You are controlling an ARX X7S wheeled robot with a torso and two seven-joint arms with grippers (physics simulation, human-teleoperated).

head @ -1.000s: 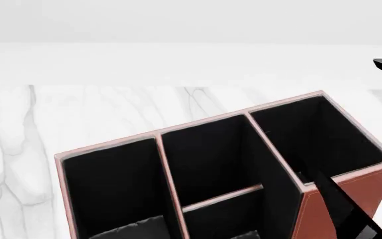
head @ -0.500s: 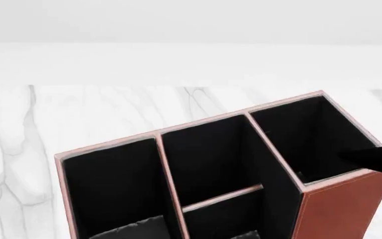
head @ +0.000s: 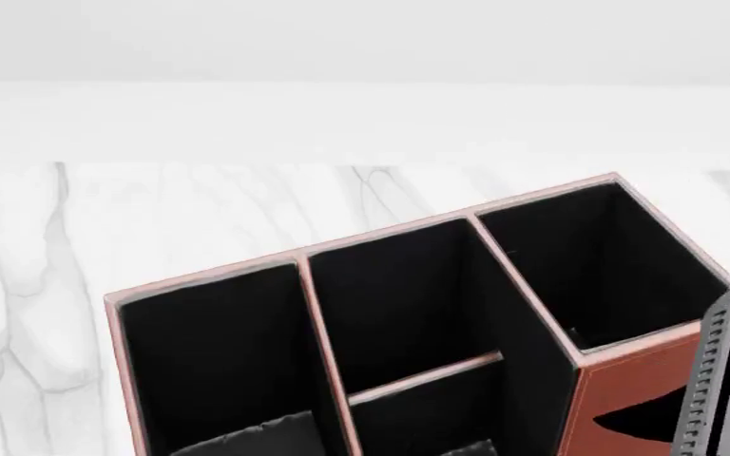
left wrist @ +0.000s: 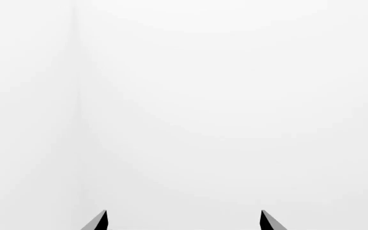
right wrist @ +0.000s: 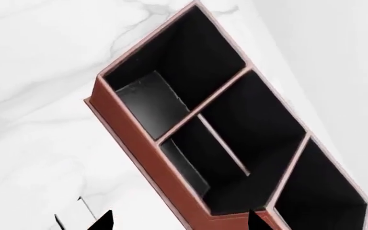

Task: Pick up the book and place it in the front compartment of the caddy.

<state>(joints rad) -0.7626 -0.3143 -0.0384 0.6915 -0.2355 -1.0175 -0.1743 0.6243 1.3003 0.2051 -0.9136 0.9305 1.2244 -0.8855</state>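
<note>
a reddish-brown leather-look caddy [right wrist: 147, 152] with black-lined cells sits on a white marble table [right wrist: 37, 96], seen from above. two dark fingertips [right wrist: 101, 221] of the right gripper [right wrist: 178, 221] are spread apart, empty, straddling the caddy's near wall. just beyond them lies a squarish front compartment [right wrist: 190, 160], split from its twin by a thin bar.

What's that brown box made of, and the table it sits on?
The caddy looks like reddish-brown leather, or an imitation: matte walls with pale rims, black lining inside. The table looks like polished white marble with grey veins, though it could be a print.
</note>
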